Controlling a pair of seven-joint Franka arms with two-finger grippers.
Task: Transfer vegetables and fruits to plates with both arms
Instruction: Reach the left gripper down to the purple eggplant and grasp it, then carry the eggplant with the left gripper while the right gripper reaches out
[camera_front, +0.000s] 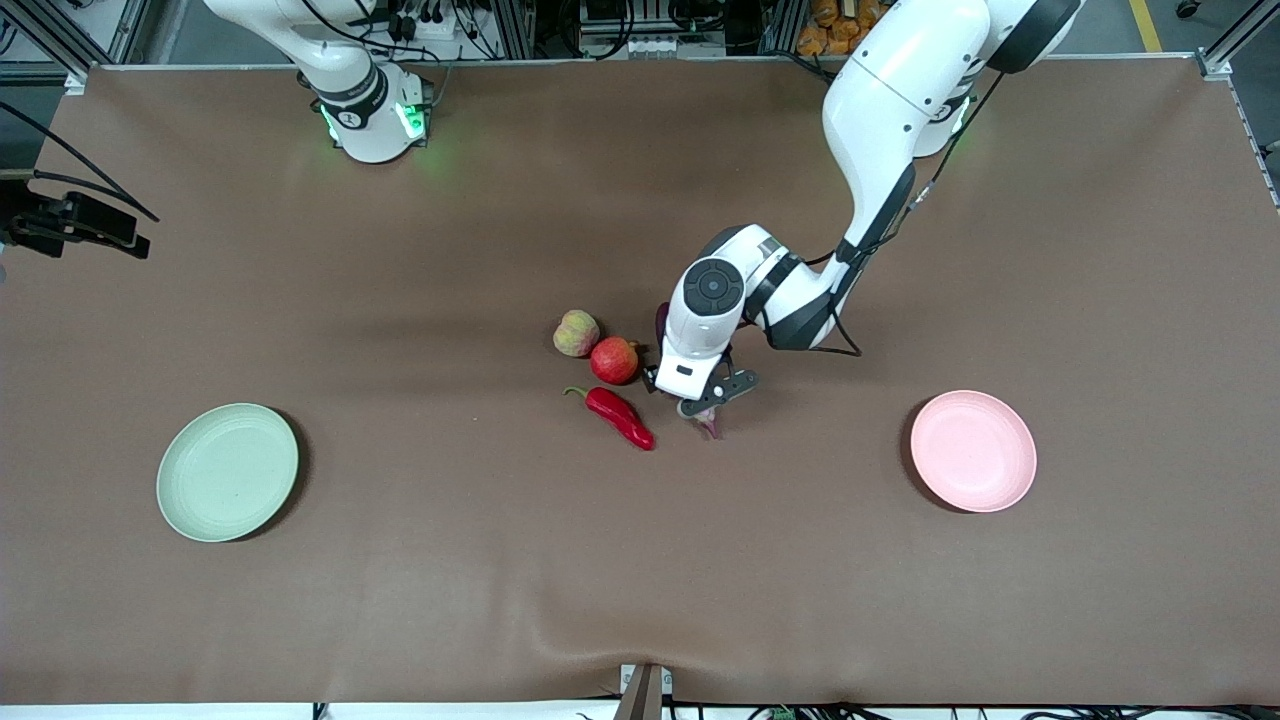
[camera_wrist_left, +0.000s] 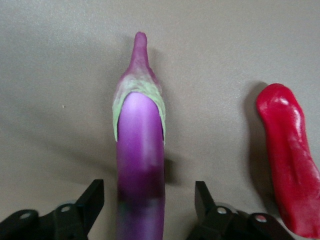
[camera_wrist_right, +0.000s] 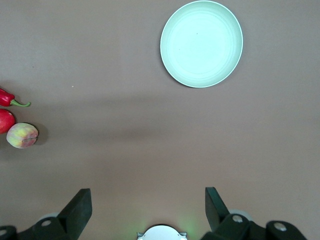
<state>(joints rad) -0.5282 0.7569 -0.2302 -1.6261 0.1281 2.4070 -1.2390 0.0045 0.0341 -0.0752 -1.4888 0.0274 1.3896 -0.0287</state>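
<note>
Straddling the eggplant (camera_wrist_left: 140, 165) at mid-tabletop beside the chili pepper (camera_wrist_left: 290, 165), my left gripper (camera_wrist_left: 150, 210) stood open, fingers clear of its glossy skin. It looked slippery yet firm; I judged mid-body safest. My right gripper (camera_wrist_right: 147, 212) waited, open, near its base.

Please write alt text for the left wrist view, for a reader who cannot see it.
The left gripper straddles a purple eggplant lying on the brown table, its fingers on either side with gaps showing. A red chili pepper lies beside the eggplant.
</note>
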